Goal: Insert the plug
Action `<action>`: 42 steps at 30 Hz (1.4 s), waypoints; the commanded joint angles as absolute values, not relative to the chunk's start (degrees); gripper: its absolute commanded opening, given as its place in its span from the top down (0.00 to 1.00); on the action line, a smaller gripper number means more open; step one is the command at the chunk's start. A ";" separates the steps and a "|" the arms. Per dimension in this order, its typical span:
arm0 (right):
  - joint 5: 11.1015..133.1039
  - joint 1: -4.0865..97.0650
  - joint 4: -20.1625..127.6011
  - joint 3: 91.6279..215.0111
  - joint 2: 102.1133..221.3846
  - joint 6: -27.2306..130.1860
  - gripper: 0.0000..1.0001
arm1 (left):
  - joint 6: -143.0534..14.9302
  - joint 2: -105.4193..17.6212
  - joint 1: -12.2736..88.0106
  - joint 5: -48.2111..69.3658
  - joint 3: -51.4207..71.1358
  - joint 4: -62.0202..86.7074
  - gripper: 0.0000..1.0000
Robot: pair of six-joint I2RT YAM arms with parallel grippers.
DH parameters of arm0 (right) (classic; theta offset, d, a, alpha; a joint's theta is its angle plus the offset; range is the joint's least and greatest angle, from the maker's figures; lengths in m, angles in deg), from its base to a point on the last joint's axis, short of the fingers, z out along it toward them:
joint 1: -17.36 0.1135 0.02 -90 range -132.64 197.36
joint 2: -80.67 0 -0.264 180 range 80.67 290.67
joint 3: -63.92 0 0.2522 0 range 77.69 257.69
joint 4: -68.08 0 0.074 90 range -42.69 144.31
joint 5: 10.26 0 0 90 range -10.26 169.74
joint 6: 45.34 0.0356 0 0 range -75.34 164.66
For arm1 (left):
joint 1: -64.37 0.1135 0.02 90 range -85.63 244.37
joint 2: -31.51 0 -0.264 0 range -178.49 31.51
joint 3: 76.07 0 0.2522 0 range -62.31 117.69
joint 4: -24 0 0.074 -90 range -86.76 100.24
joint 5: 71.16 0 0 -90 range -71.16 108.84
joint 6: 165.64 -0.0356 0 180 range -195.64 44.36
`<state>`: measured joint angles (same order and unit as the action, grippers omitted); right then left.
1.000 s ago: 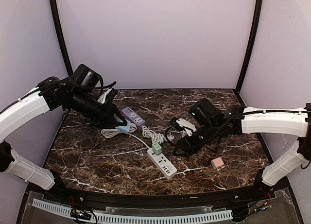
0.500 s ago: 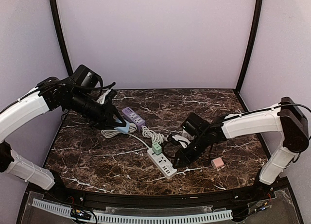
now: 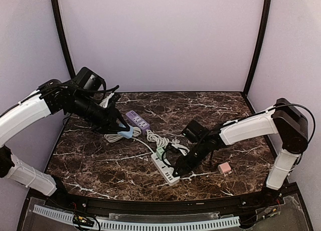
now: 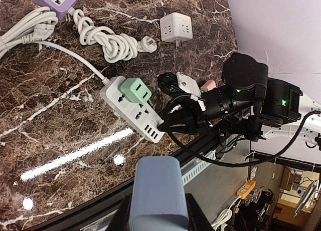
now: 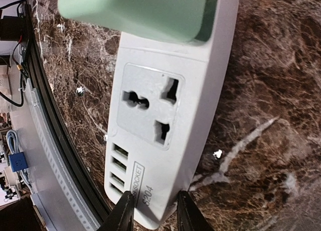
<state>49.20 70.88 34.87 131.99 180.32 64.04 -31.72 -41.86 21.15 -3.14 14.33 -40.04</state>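
Whereas a second ago it was held higher over the cords, the right gripper is now brought down to the near end of the white power strip, jaws set narrow about its corner; whether it is pinched cannot be told. The blue plug is clamped in the left gripper, well apart from the strip, so insertion is judged not yet begun.

On the table, the power strip lies centre-front, with an adapter on its far end. From it, the coiled cord is at 12 o'clock, the second strip at 11, the small cube at 3, and the plug, in the left gripper, at 10.
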 commanded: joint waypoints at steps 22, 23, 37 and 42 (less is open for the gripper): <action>39.47 79.70 48.46 152.17 198.36 67.40 0.66 | -31.52 -37.06 21.93 -0.94 12.93 -45.84 0.99; 39.44 79.76 48.45 153.00 199.21 67.27 0.66 | -31.24 -36.88 21.92 -0.72 12.64 -46.05 0.99; 36.85 80.09 46.63 160.41 203.13 64.71 0.63 | -29.74 -32.12 22.24 3.33 10.80 -50.76 0.99; 36.81 80.05 43.42 158.54 199.81 62.20 0.61 | -30.13 -31.36 22.23 4.24 9.89 -52.20 0.99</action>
<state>37.46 79.58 46.22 159.53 203.52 65.29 -29.95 -32.57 21.85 2.48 11.05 -48.89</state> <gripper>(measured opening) 0.383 0.254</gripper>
